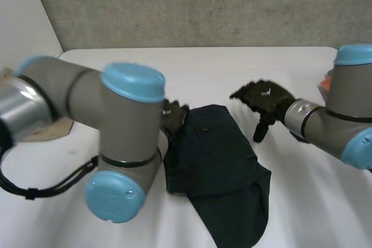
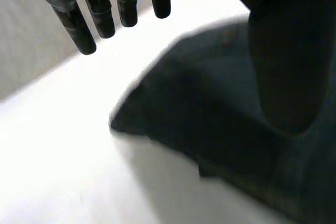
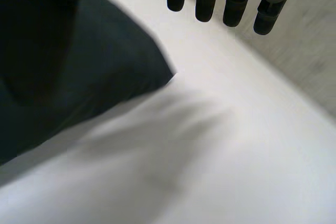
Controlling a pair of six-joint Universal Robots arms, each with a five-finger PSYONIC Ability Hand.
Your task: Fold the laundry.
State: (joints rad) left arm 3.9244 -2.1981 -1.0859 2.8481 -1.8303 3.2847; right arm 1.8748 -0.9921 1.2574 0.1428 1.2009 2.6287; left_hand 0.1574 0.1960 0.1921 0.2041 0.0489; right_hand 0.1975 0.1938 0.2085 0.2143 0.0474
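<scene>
- Left arm (image 1: 87,103): reaches in over the white desk (image 1: 232,68).
- Left hand (image 1: 173,115): sits at the upper left edge of the dark navy garment (image 1: 218,161). In the left wrist view its fingers (image 2: 79,30) are straight and spread above bare desk, gripping nothing, with the thumb over the cloth (image 2: 210,114).
- Garment: lies flat and partly folded on the desk between the two hands.
- Right hand (image 1: 266,98): hovers just beside the garment's upper right edge. Its fingers (image 3: 205,3) are straight and wide, and the cloth (image 3: 105,72) is near its thumb.

Grey left arm (image 1: 81,100) and right arm (image 1: 325,123), light-blue caps (image 1: 133,82); black left hand (image 1: 173,114) and right hand (image 1: 266,98).
</scene>
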